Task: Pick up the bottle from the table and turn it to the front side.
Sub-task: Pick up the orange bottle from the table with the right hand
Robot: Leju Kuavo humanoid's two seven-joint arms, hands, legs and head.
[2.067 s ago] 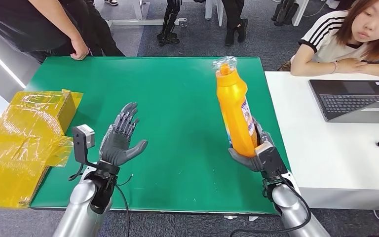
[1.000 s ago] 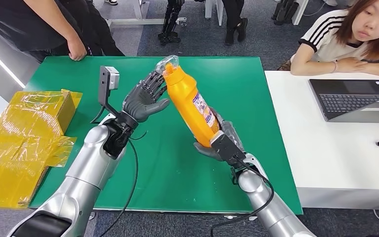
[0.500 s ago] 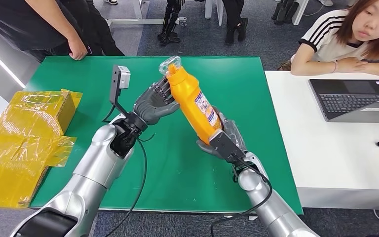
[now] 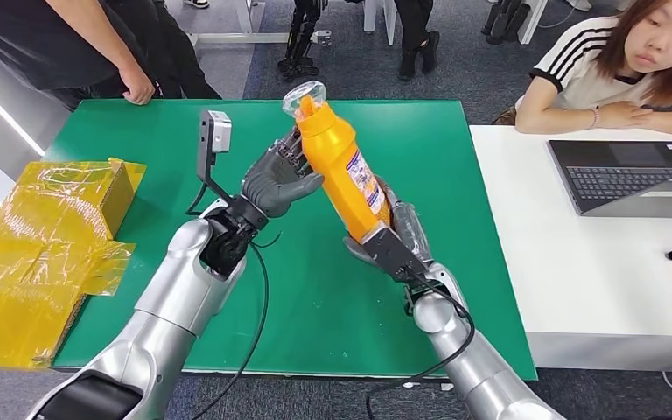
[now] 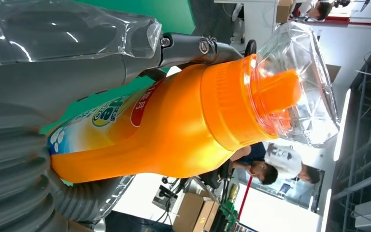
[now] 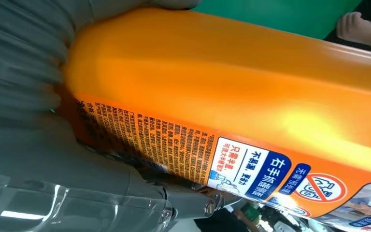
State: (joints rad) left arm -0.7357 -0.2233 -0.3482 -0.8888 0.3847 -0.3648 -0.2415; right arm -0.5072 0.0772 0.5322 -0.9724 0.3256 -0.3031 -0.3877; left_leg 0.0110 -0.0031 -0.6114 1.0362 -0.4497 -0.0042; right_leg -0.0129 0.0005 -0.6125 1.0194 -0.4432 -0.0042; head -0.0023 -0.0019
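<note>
Bottle: an orange plastic bottle (image 4: 343,175) is hanging in the air above the green desk (image 4: 140,131), tilting with its cap end leaning away from the robot and toward its left side.
Cap: a clear plastic cap (image 4: 302,94) is covering the orange spout.
Label: a printed label with small text is running down one flat face, showing in the right wrist view (image 6: 212,154).
Right robot hand: the right robot hand (image 4: 385,241) is grasping the bottle's base end, fingers wrapping round it from below.
Left robot hand: the left robot hand (image 4: 278,179) is staying open beside the shoulder just under the cap.
Handling: the bottle is looking stiff and smooth, probably slippery; its weight cannot be told. The flat sides near base and shoulder are likely offering the surest hold, while the clear cap is best avoided.
Surroundings: a person's hand (image 4: 143,90) is resting on the desk's far edge; yellow wrapped boxes (image 4: 39,232) are lying to the left; a laptop (image 4: 630,175) is sitting on a white desk to the right.
</note>
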